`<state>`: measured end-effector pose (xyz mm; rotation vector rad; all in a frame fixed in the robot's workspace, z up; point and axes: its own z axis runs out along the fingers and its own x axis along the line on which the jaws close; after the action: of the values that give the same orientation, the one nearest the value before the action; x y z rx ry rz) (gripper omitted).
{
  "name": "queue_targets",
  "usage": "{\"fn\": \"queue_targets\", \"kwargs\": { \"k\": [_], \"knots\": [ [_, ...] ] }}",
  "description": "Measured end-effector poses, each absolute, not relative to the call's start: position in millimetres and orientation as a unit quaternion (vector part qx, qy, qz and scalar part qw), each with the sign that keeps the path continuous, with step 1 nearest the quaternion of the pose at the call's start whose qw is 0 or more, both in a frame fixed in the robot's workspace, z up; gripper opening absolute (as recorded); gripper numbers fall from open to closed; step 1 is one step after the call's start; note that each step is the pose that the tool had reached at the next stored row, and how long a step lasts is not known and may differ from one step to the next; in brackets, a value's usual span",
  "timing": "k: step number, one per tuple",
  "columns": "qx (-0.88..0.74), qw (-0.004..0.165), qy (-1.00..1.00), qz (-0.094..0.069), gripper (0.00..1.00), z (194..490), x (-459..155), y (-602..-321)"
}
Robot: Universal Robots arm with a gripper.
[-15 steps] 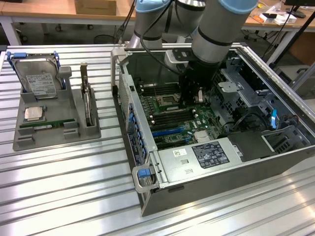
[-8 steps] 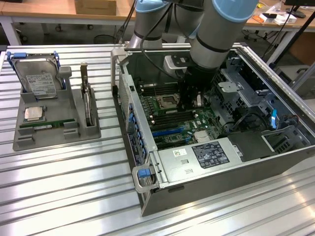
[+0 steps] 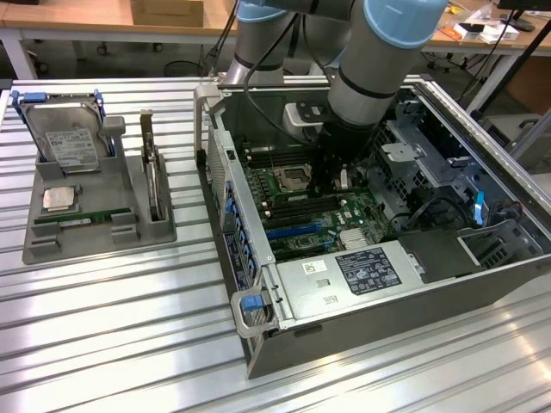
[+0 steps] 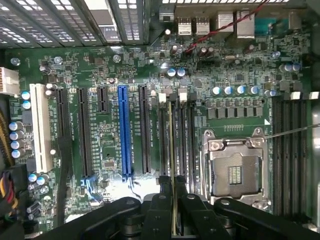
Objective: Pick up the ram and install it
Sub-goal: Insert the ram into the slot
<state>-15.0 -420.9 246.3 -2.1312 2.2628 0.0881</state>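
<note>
Edge-on in the wrist view, the ram (image 4: 172, 145) is a thin stick running along one of the black memory slots (image 4: 186, 140) beside the processor socket (image 4: 235, 172). My gripper (image 4: 172, 189) is shut on it, with one black finger (image 4: 161, 205) on each side of its near end. I cannot tell whether the stick is seated in the slot. In the exterior view my gripper (image 3: 331, 182) reaches down into the open computer case (image 3: 258, 301), just above the green motherboard (image 3: 301, 225) next to the socket (image 3: 293, 179).
A grey holder (image 3: 52, 249) stands at the exterior view's left with a hard drive (image 3: 65, 142), a square silver chip (image 3: 58, 198), another green stick (image 3: 82, 218) and an upright card (image 3: 153, 181). The case walls, drive cage (image 3: 413, 163) and power supply (image 3: 344, 280) surround the gripper.
</note>
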Motion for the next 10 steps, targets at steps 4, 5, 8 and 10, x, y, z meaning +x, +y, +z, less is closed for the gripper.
{"fn": "queue_targets", "kwargs": {
  "k": [4, 5, 8, 10],
  "knots": [
    [-0.672, 0.017, 0.74, 0.028, 0.14, 242.1, -14.9, -420.9],
    [-0.672, 0.016, 0.74, 0.028, 0.14, 241.9, -14.9, -420.9],
    [-0.672, 0.014, 0.74, 0.025, 0.14, 239.7, -16.5, -420.5],
    [-0.672, 0.011, 0.74, 0.022, 0.14, 237.8, -16.5, -416.8]
  ]
}}
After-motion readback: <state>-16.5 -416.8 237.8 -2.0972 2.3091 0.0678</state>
